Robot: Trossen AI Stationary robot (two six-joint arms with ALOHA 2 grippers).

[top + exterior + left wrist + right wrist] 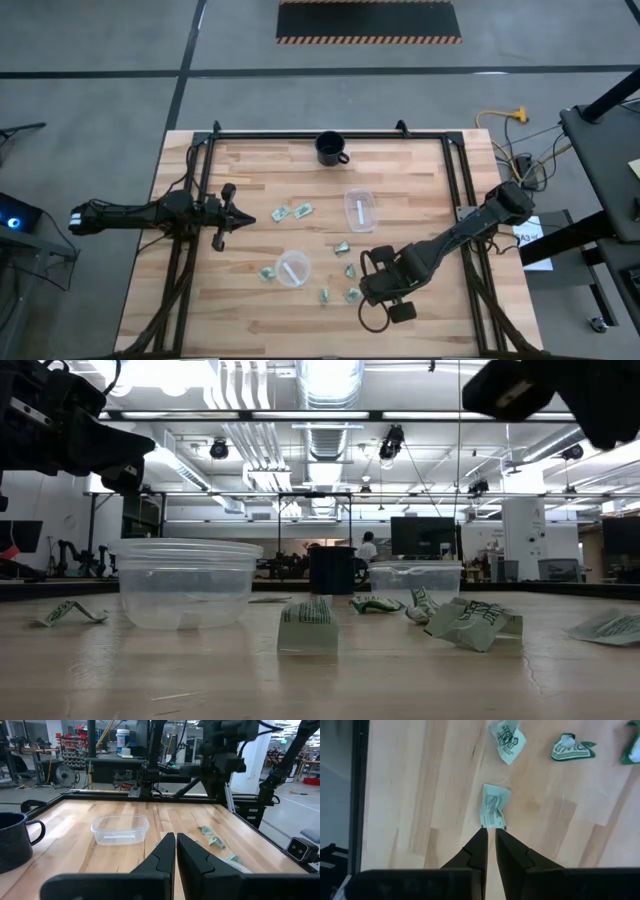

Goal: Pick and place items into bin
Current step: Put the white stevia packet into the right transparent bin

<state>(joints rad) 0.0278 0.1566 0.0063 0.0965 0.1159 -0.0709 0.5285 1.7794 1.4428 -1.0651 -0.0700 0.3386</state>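
Several small green and white wrapped items lie on the wooden table, among them one (353,295) by my right gripper and two (290,212) toward the middle. A round clear bin (292,268) and a rectangular clear bin (361,210) stand among them. My right gripper (489,831) points down, shut and holding nothing, above the table. One item (494,810) lies flat just beyond its fingertips. My left gripper (175,840) waits shut at the table's left, pointing level toward the rectangular bin (120,829).
A black mug (331,148) stands at the far edge, middle. A black metal frame (205,160) runs along the table's far, left and right sides. In the low view, items (308,625) lie on both sides of the round bin (185,582).
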